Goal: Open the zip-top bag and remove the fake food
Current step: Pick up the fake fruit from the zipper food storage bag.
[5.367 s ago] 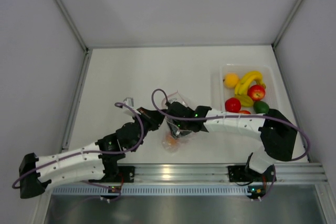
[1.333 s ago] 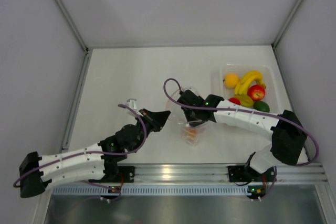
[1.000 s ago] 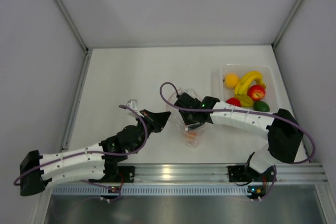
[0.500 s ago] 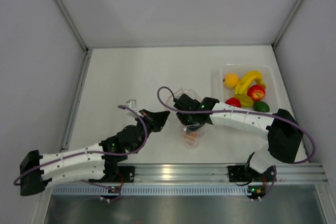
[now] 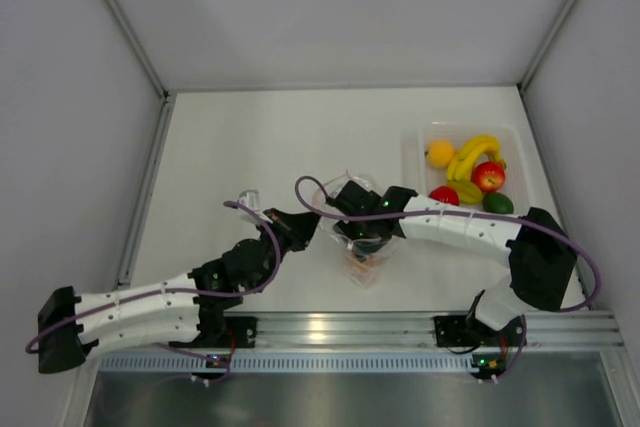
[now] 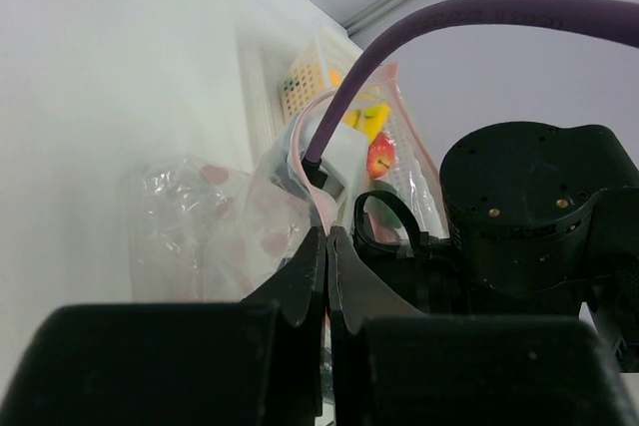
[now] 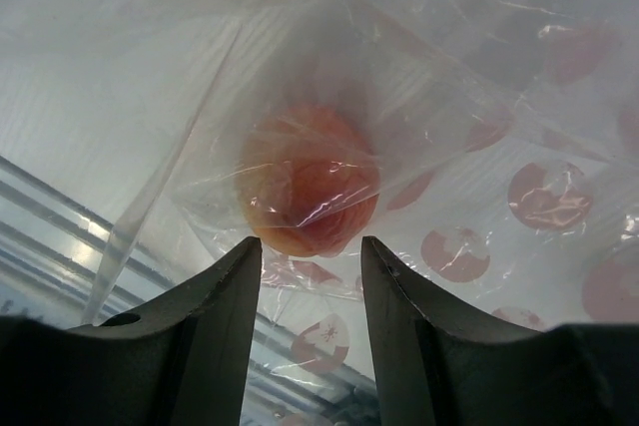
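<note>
While the top view shows the clear crinkly zip-top bag (image 5: 362,245) bunched near the front of the white worktop (image 5: 250,147), the right wrist view reveals a peach-orange plastic fruit (image 7: 310,192) inside it, just beyond the parted fingers of the right gripper (image 7: 310,246), the left gripper (image 6: 326,236) being clamped on its pink rim.

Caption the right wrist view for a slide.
Open right gripper poised over a peach-coloured fake fruit inside the clear zip-top bag.
</note>
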Tool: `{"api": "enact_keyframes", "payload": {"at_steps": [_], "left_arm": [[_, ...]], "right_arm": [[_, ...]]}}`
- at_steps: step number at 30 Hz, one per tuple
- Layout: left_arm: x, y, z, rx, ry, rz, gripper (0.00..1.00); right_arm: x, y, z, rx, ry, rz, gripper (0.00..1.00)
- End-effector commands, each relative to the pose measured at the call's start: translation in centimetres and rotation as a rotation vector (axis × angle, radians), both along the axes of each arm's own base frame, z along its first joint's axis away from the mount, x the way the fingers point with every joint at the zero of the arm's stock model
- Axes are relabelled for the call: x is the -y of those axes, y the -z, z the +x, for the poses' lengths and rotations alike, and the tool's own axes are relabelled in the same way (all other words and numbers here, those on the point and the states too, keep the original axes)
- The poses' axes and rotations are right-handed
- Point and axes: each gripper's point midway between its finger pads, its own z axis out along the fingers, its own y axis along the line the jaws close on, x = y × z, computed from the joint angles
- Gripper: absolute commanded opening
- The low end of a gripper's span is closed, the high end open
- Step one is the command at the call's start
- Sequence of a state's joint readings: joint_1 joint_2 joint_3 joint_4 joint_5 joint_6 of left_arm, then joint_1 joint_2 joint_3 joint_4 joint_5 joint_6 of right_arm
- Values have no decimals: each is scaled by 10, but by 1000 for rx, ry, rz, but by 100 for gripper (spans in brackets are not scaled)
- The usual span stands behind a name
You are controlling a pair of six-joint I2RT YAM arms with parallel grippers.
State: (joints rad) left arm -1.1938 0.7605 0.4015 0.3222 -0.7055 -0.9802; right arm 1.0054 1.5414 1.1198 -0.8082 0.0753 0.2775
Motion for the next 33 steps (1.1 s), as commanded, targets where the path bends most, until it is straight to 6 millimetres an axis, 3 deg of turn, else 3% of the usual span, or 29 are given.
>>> {"api": "enact_keyframes", "payload": {"at_steps": [1, 13, 20, 28, 33], "left_arm": [[-7, -13, 2, 35, -30, -32, 0], [-7, -13, 3, 40, -37, -20, 0], [-6, -12, 3, 36, -34, -18, 0], [-5, -10, 4, 31, -35, -18, 0], [-5, -9, 4, 30, -35, -15, 0]], "right_arm": [[1, 8, -9, -30, -57, -21, 46], [-8, 27, -6, -22, -113, -3, 48], [-35, 20, -11, -70, -65, 132, 54], [-47, 28, -10, -68, -25, 193, 61], [-56, 19, -7, -46, -21, 253, 65]]}}
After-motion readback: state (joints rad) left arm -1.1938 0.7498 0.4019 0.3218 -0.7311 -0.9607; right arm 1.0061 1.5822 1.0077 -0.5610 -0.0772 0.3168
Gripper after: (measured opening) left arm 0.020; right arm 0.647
